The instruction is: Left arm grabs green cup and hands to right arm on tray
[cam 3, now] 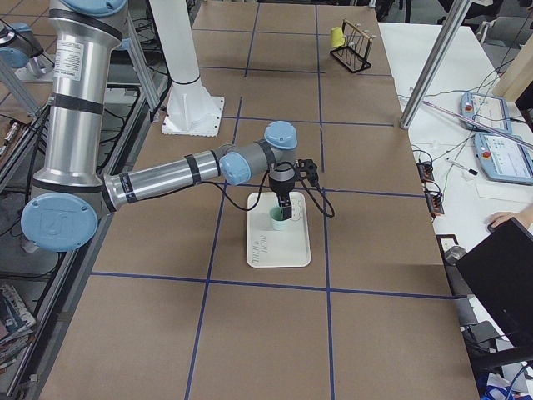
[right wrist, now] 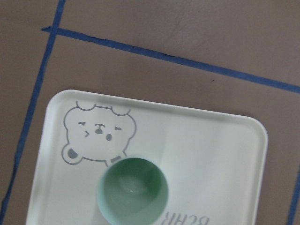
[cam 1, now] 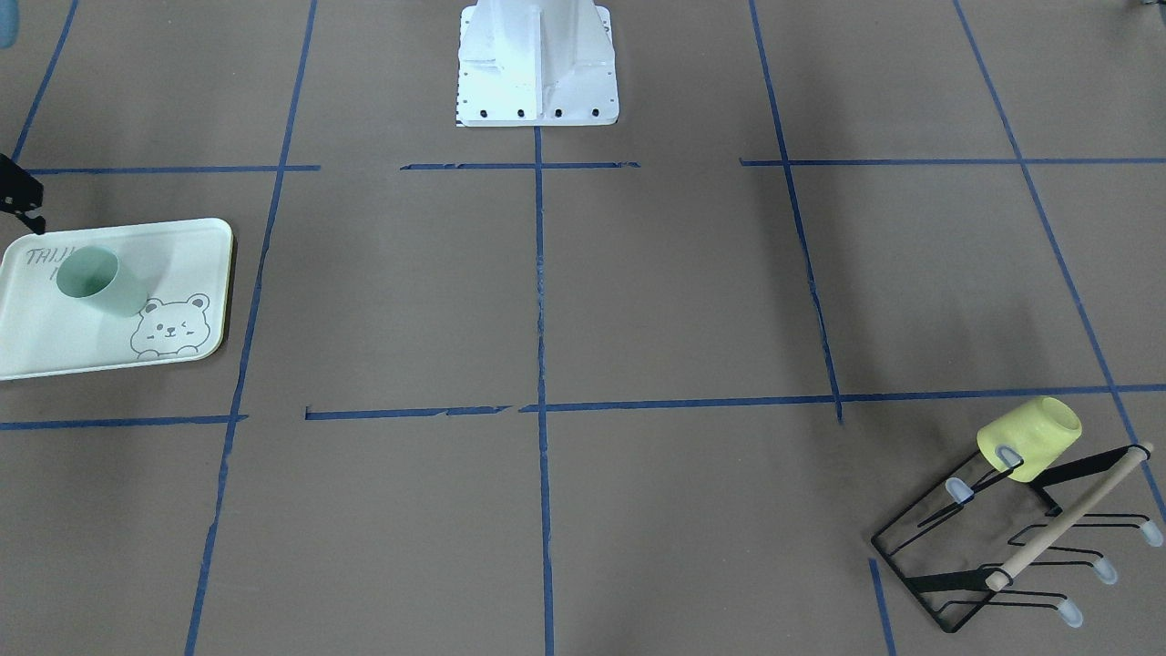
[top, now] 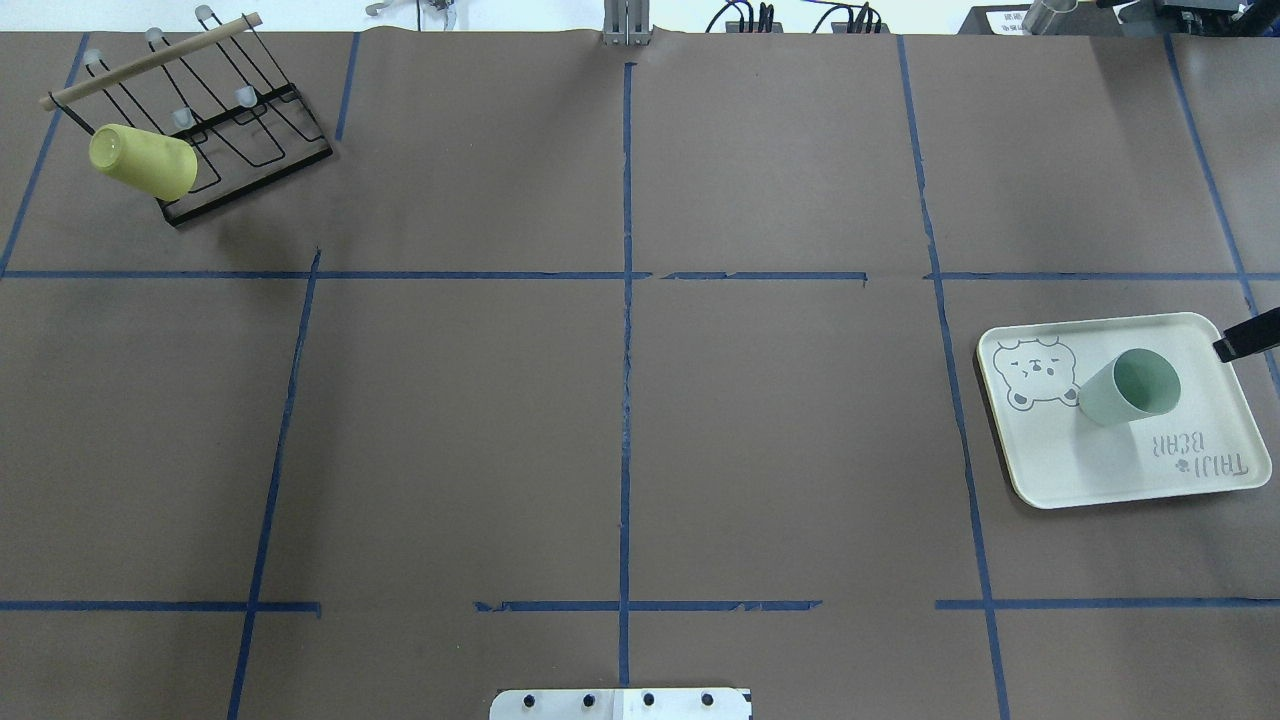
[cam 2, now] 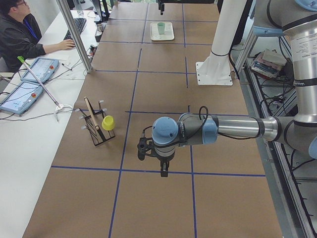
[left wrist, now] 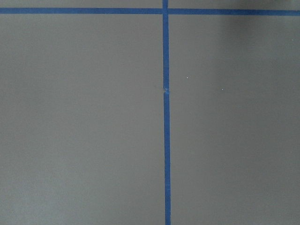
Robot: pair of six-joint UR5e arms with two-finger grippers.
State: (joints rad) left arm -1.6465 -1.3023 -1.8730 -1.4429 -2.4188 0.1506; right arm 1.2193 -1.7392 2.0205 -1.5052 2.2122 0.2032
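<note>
the green cup (top: 1125, 390) is standing up on the tray (top: 1100, 470), right beside the bear drawing. the right gripper (cam 3: 284, 204) is hanging over the tray, not holding the cup. the left gripper (cam 2: 163, 171) is hanging far away over the table (cam 2: 148, 208). i cannot tell if either one's fingers are spread. a yellow cup (top: 140, 162) is sitting on the rack (top: 250, 130).

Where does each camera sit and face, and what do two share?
Front-facing: across the table, facing the base.
Overhead: behind the robot, looking down; base edge.
Exterior left: table's left end; left arm near.
Exterior right: right end; right arm near, above tray.
Left wrist: down on blue tape; no body.
Right wrist: down into green cup; no body.
Shared: front-facing and overhead show the yellow cup.
</note>
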